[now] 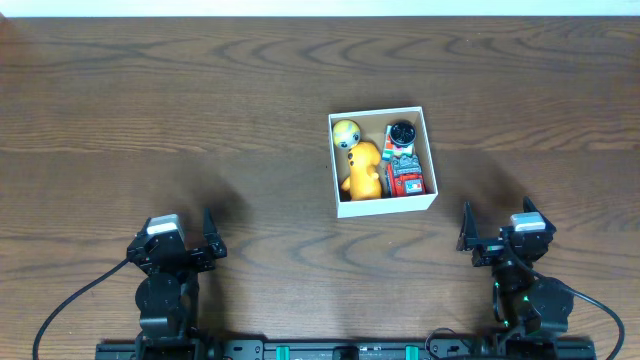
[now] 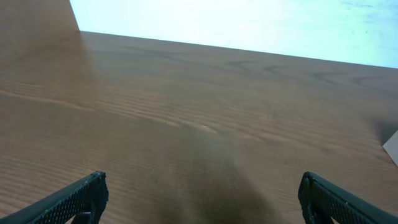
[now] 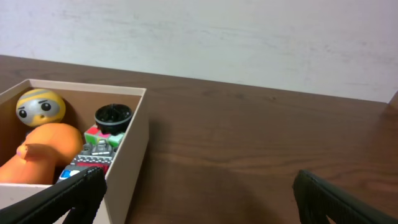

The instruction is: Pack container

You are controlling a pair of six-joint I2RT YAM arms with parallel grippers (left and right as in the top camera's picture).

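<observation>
The container (image 1: 431, 160) is a small white box on the wooden table, right of centre; the right wrist view shows its near wall (image 3: 135, 158) at the left. Inside lie a yellow round-headed figure (image 1: 347, 133), an orange toy (image 1: 363, 170), a black round piece (image 1: 402, 132) and a red and grey toy (image 1: 406, 175). My left gripper (image 1: 181, 243) stands open at the front left, far from the box, with bare table between its fingers. My right gripper (image 1: 495, 228) stands open at the front right, just short of the box, empty.
A pale wall (image 3: 249, 37) rises behind the table's far edge. In the left wrist view wood grain (image 2: 199, 124) and a white corner of the box (image 2: 392, 146) at the right edge show.
</observation>
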